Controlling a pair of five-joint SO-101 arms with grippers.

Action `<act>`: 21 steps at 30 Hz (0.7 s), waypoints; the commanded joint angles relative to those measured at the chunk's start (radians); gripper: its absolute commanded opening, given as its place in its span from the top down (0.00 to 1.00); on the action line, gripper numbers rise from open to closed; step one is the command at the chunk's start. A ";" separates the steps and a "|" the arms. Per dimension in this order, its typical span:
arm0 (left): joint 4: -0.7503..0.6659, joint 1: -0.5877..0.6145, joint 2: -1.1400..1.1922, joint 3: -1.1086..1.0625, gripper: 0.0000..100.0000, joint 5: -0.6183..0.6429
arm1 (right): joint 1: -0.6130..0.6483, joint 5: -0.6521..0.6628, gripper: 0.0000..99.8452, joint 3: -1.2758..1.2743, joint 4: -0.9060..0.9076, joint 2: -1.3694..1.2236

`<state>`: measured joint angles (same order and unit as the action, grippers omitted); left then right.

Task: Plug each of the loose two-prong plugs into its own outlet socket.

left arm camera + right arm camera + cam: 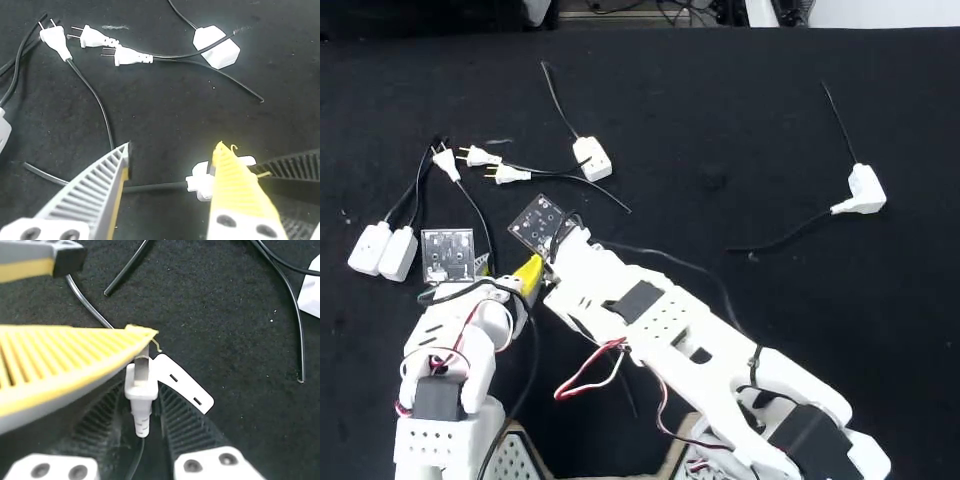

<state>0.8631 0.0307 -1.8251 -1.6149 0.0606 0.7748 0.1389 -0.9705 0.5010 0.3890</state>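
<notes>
My right gripper [141, 389] is clamped on a plug [138, 396], low over the table [720, 120], just beside a flat socket [183, 386] whose two slots lie bare. My left gripper [172, 150] has its fingers apart, straddling that socket's cable [150, 187]. Its yellow finger [75, 355] covers the prongs, so I cannot tell whether they touch the socket. The high view adds three loose plugs [480, 156] at upper left, with another socket [592, 158] near them.

Bright even light, faint shadows, mild glare.
</notes>
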 commanded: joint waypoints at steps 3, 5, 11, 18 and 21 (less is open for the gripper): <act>-0.015 -0.005 0.009 0.002 0.73 -0.012 | 0.014 -0.008 0.99 0.016 0.005 0.050; -0.015 -0.005 0.012 0.002 0.73 -0.012 | 0.014 -0.008 0.99 0.019 0.017 0.064; -0.011 -0.005 0.015 0.002 0.73 -0.012 | 0.015 -0.009 0.99 -0.007 0.061 0.176; -0.009 -0.005 0.015 0.002 0.73 -0.012 | 0.015 -0.009 0.99 -0.051 0.075 0.275; -0.008 -0.005 0.015 0.002 0.73 -0.012 | 0.015 -0.009 0.99 -0.061 0.075 0.298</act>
<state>0.8615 0.0322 -1.8267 -1.6149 0.0606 0.7748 0.1389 -1.0411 0.5746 0.6206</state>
